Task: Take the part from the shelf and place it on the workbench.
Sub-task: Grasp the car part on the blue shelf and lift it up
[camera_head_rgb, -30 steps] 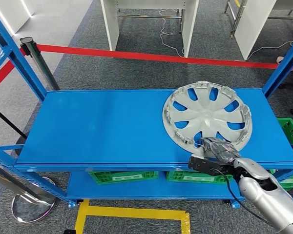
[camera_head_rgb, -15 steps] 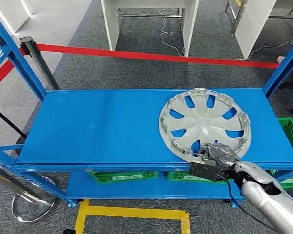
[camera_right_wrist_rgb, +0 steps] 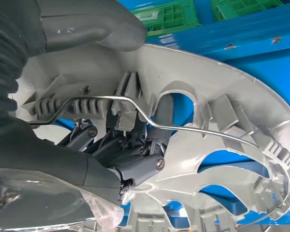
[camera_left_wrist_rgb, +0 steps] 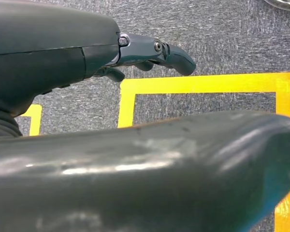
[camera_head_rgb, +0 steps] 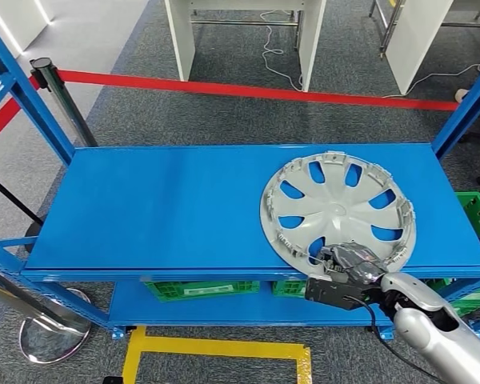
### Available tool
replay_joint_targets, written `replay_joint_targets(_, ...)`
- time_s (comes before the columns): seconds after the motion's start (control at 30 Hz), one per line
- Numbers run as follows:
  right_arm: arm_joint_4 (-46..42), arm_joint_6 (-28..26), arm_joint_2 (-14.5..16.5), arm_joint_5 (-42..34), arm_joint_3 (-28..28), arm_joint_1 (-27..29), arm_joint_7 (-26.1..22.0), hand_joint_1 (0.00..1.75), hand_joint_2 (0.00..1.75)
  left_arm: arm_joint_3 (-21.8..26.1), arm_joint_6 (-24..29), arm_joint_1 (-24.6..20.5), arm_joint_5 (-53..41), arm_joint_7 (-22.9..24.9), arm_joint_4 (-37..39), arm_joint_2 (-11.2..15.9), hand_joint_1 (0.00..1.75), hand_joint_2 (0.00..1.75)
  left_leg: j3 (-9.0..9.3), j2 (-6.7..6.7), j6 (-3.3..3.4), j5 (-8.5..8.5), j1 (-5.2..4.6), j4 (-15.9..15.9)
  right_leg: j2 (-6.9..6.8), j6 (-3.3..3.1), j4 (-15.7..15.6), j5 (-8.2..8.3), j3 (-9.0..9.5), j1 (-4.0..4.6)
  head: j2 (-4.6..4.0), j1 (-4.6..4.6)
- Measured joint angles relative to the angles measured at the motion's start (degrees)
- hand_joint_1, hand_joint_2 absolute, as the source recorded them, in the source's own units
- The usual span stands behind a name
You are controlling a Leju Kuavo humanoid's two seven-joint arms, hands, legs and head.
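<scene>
Grey plastic, spoked and round: the wheel cover (camera_head_rgb: 337, 210) lies flat on the top board of the blue steel shelf (camera_head_rgb: 165, 208), inner side up with its clips and wire ring showing, toward my right end of the board and close to the front edge. My right hand (camera_head_rgb: 346, 268) has it at the near rim; in the right wrist view the dark fingers (camera_right_wrist_rgb: 136, 159) reach through a spoke opening from one face while the thumb (camera_right_wrist_rgb: 96, 24) presses on the other, so the rim is clamped between them. My left hand (camera_left_wrist_rgb: 143, 53) hangs low over the grey carpet and a yellow floor marking (camera_left_wrist_rgb: 195, 84), fingers loosely curled and apart, holding nothing.

What the next move turns on, as I judge it: the cover lies ahead of my right hand, so the grip sits at the near edge and the whole weight lies beyond the fingers (a disc, so no long axis to speak of). Lifting should tip it unless I pull it toward me first. The right arm is plainly nearer.

No brand or writing is legible; the pale labels on the green plastic crates (camera_head_rgb: 202, 288) on the lower board are too small to read.
</scene>
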Motion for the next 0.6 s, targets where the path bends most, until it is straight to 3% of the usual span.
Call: replay_joint_targets(0.6, -0.3, -0.7, 0.0, 1.8, 0.6, 0.4, 0.8, 1.75, 1.75, 0.1, 0.1, 0.0, 0.1, -0.5, 0.0, 0.0, 0.00, 0.00, -0.09, 0.00, 0.00, 0.00, 0.00, 0.0, 0.00, 0.00, 0.0, 0.00, -0.09, 0.00, 0.00, 0.01)
